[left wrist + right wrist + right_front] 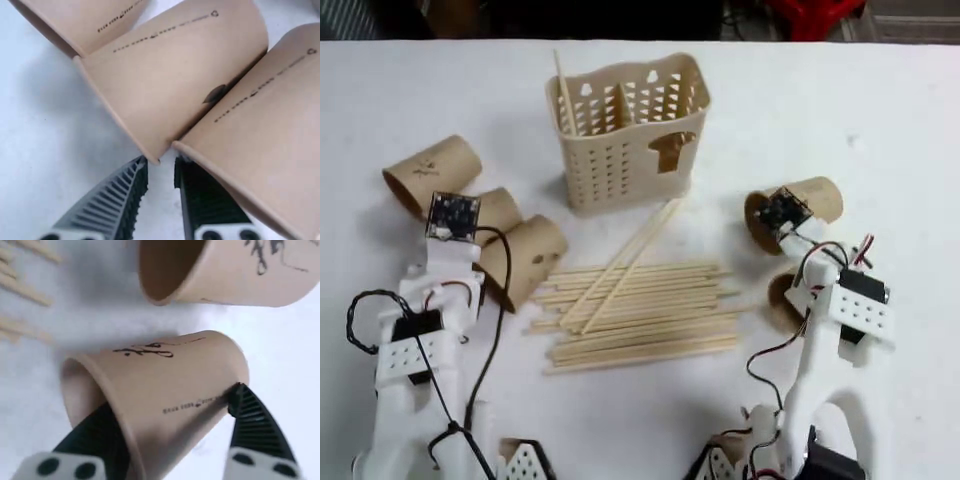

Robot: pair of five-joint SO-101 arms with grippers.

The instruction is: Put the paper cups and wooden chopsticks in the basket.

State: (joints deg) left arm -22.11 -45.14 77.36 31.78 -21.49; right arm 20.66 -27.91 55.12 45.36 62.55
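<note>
The beige slotted basket stands upright at the back centre with one chopstick in it. A pile of wooden chopsticks lies in front of it. Three paper cups lie on their sides at the left. My left gripper is slightly open, its tips at the rim of the middle cup where it meets the neighbouring cup. Two more cups lie at the right. My right gripper is open at one lying cup, a finger at its base.
A second cup lies just beyond the one at my right gripper, mouth towards the chopsticks. Two chopsticks slant across the pile towards the basket's front. White tabletop is bare to the right of the basket. Cables trail beside both arms.
</note>
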